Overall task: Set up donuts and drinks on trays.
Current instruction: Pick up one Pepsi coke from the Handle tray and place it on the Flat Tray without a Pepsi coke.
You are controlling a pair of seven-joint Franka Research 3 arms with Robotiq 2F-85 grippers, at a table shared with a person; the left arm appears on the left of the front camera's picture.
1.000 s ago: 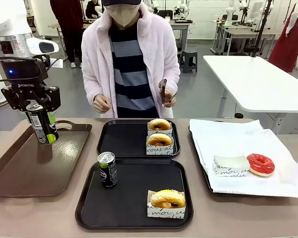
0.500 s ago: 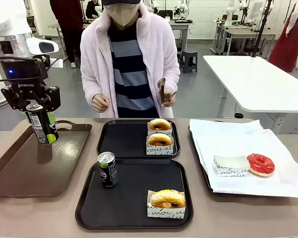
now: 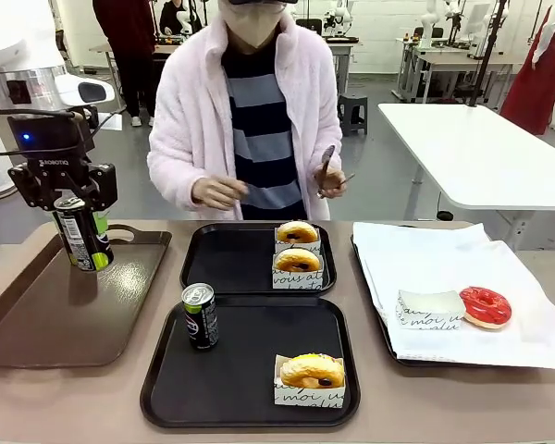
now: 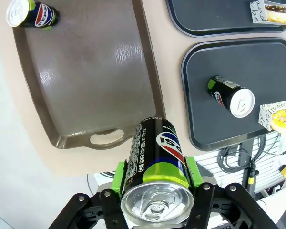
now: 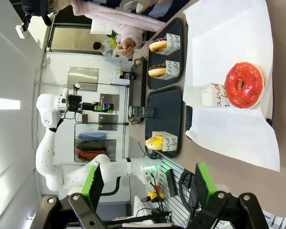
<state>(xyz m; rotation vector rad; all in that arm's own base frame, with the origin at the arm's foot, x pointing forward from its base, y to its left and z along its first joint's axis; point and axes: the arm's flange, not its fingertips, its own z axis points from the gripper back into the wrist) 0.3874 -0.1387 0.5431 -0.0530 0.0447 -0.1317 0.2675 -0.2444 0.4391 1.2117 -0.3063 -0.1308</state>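
Left gripper [image 3: 80, 231] | we squeeze a can [image 3: 77, 252] upright, lifted over the brown tray [image 3: 65, 319], far left | far tray [image 3: 231, 264] has donuts [image 3: 297, 246], no drink, so maybe it goes there | right gripper [image 5: 145, 183] wide apart, empty

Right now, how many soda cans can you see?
3: one can in the left gripper, a second can on the near black tray, a third can on the brown tray's corner.
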